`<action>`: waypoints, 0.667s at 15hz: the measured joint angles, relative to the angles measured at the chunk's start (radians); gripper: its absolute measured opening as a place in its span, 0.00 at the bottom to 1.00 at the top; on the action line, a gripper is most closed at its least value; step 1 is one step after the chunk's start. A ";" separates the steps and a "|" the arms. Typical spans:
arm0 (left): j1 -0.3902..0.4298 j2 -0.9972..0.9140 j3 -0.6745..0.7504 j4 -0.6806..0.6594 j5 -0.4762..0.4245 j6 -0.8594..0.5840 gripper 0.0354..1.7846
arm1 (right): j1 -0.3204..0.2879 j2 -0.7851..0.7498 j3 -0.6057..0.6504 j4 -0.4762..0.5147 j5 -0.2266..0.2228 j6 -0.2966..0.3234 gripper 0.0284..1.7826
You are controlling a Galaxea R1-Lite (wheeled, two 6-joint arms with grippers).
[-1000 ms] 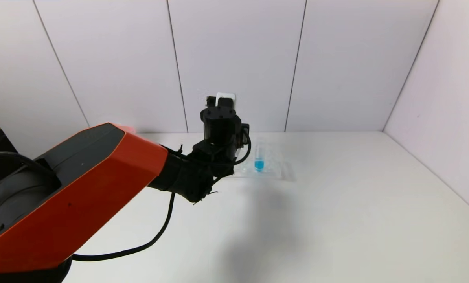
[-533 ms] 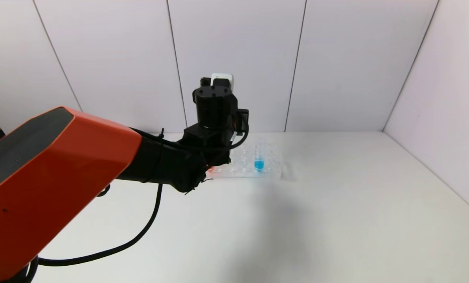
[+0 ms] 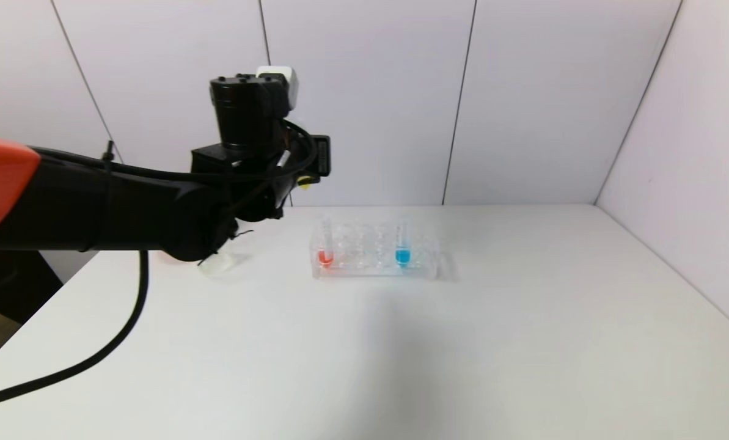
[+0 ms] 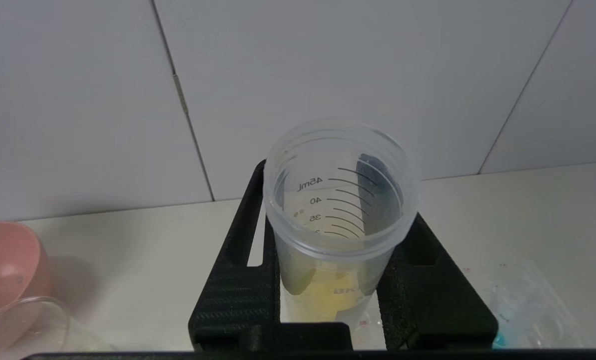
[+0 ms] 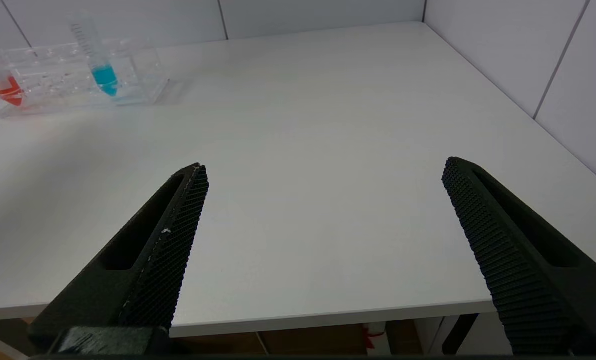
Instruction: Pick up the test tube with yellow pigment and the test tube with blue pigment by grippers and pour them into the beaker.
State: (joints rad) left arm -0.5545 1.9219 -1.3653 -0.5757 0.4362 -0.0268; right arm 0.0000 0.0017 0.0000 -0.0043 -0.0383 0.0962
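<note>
My left gripper [image 4: 337, 200] is shut on the test tube with yellow pigment [image 4: 335, 220] and holds it upright, with yellow liquid in its bottom. In the head view the left wrist [image 3: 251, 122] is raised at the back left, left of the rack, and it hides most of the tube, but the yellow bottom shows. The beaker [image 4: 25, 325] stands on the table below and to one side; in the head view the beaker [image 3: 217, 264] peeks out under the arm. The test tube with blue pigment [image 3: 402, 247] stands in the clear rack [image 3: 422, 263]. My right gripper [image 5: 322, 167] is open and empty above the table's front edge.
A red-liquid tube [image 3: 326, 252] stands at the rack's left end. A pink bowl [image 4: 3, 260] sits just behind the beaker. White walls close the back and right of the table [image 3: 462, 342].
My left arm has risen and swung left, away from the rack, with the yellow tube. The rack's left end and the red tube have come into sight.
</note>
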 joint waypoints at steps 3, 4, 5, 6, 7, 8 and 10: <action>0.131 -0.086 0.091 0.010 -0.114 -0.024 0.29 | 0.000 0.000 0.000 0.000 0.000 0.000 0.96; 0.171 -0.110 0.122 0.010 -0.151 -0.033 0.29 | 0.000 0.000 0.000 0.000 0.000 0.000 0.96; 0.211 -0.132 0.151 0.009 -0.188 -0.040 0.29 | 0.000 0.000 0.000 0.000 0.000 0.000 0.96; 0.250 -0.149 0.173 0.008 -0.217 -0.047 0.29 | 0.000 0.000 0.000 0.000 0.000 0.000 0.96; 0.286 -0.164 0.193 0.007 -0.244 -0.054 0.29 | 0.000 0.000 0.000 0.000 0.000 0.000 0.96; 0.320 -0.177 0.210 0.005 -0.268 -0.056 0.29 | 0.000 0.000 0.000 0.000 0.000 0.000 0.96; 0.402 -0.197 0.239 0.004 -0.331 -0.056 0.29 | 0.000 0.000 0.000 0.000 0.000 0.000 0.96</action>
State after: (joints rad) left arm -0.1523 1.7247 -1.1262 -0.5719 0.1047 -0.0832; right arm 0.0000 0.0017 0.0000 -0.0038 -0.0383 0.0962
